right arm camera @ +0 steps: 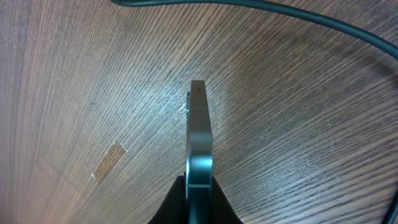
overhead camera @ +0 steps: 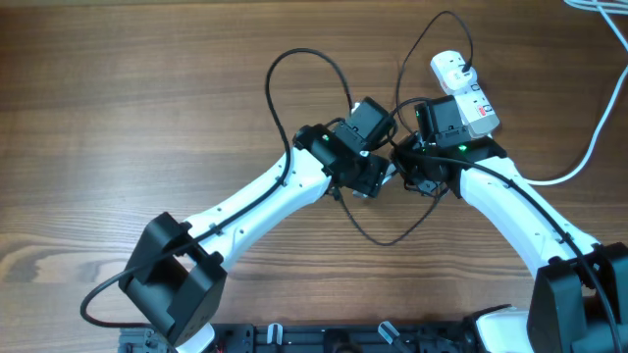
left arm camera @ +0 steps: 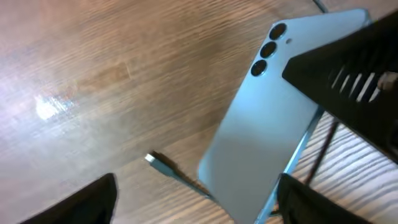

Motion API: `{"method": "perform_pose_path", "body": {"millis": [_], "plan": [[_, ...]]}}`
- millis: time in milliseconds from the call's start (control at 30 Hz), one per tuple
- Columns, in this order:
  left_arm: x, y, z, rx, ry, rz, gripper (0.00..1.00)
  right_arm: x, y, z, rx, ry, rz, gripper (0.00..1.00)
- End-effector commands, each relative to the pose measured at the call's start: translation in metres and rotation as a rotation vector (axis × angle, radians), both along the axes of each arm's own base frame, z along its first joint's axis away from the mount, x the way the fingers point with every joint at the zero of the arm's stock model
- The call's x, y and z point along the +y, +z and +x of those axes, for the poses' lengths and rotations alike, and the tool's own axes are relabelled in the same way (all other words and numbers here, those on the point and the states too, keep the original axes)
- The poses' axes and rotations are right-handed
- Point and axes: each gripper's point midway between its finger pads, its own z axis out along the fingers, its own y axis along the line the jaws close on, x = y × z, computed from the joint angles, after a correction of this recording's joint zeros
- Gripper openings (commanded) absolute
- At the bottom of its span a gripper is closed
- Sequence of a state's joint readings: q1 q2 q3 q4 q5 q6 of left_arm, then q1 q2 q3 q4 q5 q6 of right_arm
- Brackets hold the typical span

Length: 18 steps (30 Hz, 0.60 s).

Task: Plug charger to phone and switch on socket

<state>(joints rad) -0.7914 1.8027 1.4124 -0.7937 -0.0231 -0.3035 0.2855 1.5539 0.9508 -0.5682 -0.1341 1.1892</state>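
The phone point(left arm camera: 261, 137) is tilted up off the table, its pale back and three dark lenses facing the left wrist camera. My right gripper point(right arm camera: 199, 186) is shut on its edge, and the phone point(right arm camera: 199, 130) shows edge-on there. My left gripper point(left arm camera: 199, 208) is open, its fingers wide apart on either side of the phone's lower corner. The charger's plug tip point(left arm camera: 152, 159) lies on the table just left of the phone. Its black cable point(overhead camera: 306, 52) loops across the table. The white socket point(overhead camera: 466, 90) lies at the back right. In the overhead view both grippers point(overhead camera: 371, 181) point(overhead camera: 410, 172) meet mid-table and hide the phone.
The socket's thick white cord point(overhead camera: 599, 137) runs off to the right edge. Black cable loops lie around both wrists and in front of them point(overhead camera: 392, 240). A stretch of cable crosses the top of the right wrist view point(right arm camera: 298, 15). Bare wood table point(overhead camera: 118, 118) spreads to the left.
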Motion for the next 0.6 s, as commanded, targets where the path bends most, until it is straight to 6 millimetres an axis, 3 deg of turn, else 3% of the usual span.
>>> {"method": "perform_pose_path", "body": {"millis": [0, 333, 467, 567], "plan": [[-0.009, -0.005, -0.011, 0.082, 0.085, -0.062, 0.86, 0.004, -0.005, -0.003, 0.027, -0.031, 0.026, 0.06], [0.007, -0.015, -0.009, 0.209, 0.298, -0.123, 0.92, 0.004, -0.004, -0.002, 0.034, -0.064, 0.039, 0.05], [0.008, -0.011, -0.001, 0.311, 0.421, -0.229, 0.83, 0.005, -0.004, -0.002, 0.061, -0.162, 0.076, 0.04], [0.006, -0.003, 0.011, 0.423, 0.62, -0.367, 0.76, 0.009, -0.003, -0.004, 0.094, -0.237, 0.129, 0.04]]}}
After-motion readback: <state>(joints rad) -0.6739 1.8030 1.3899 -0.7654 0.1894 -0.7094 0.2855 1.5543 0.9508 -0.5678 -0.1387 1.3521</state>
